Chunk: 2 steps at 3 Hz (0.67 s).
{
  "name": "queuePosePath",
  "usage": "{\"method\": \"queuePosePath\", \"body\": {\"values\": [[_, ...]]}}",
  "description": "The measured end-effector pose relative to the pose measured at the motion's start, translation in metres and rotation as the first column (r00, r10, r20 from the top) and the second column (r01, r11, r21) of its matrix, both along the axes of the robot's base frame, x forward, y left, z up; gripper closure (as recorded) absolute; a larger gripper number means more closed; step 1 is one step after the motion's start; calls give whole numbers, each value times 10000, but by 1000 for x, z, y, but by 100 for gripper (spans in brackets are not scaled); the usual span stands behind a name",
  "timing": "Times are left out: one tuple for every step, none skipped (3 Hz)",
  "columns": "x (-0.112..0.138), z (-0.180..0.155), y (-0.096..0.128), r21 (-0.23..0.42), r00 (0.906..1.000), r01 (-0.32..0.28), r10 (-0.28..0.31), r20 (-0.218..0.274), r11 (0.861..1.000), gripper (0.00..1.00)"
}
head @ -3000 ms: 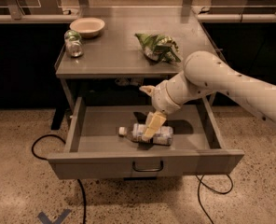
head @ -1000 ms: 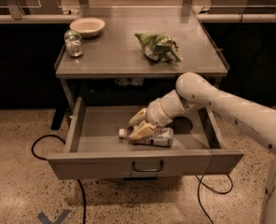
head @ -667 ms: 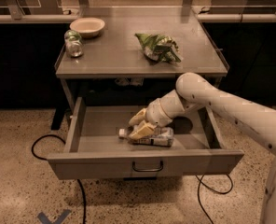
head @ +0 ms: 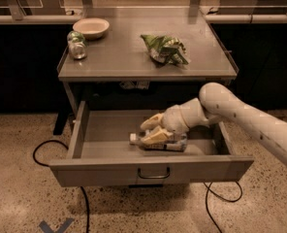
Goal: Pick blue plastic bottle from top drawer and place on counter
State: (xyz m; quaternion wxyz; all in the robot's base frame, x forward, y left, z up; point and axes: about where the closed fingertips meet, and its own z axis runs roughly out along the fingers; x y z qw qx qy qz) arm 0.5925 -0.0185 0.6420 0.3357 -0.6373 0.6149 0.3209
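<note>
The blue plastic bottle (head: 175, 143) lies on its side in the open top drawer (head: 107, 130), white cap pointing left. My gripper (head: 153, 129) is down inside the drawer, right over the bottle's cap end. It is closed: one finger lies across the bottle and the other sits just behind it, and I cannot tell whether they touch it. The arm reaches in from the right. The counter (head: 119, 62) is directly above the drawer.
On the counter stand a green and silver drink can, a pale bowl (head: 90, 27) and a crumpled green bag (head: 165, 49). The drawer front carries a wire handle (head: 153, 174). Black cables (head: 41, 149) lie on the speckled floor.
Three seconds ago the gripper hung higher over the bottle; it has since lowered and tilted onto it. Over the last second the gripper has moved and closed.
</note>
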Motion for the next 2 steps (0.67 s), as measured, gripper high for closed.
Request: {"method": "queuePosePath", "body": {"values": [[-3,32,-63,1770,9973,272,-387,620,9838,100],[-3,72,-127,2530,9896,645,-945,1083,9653,100]]}}
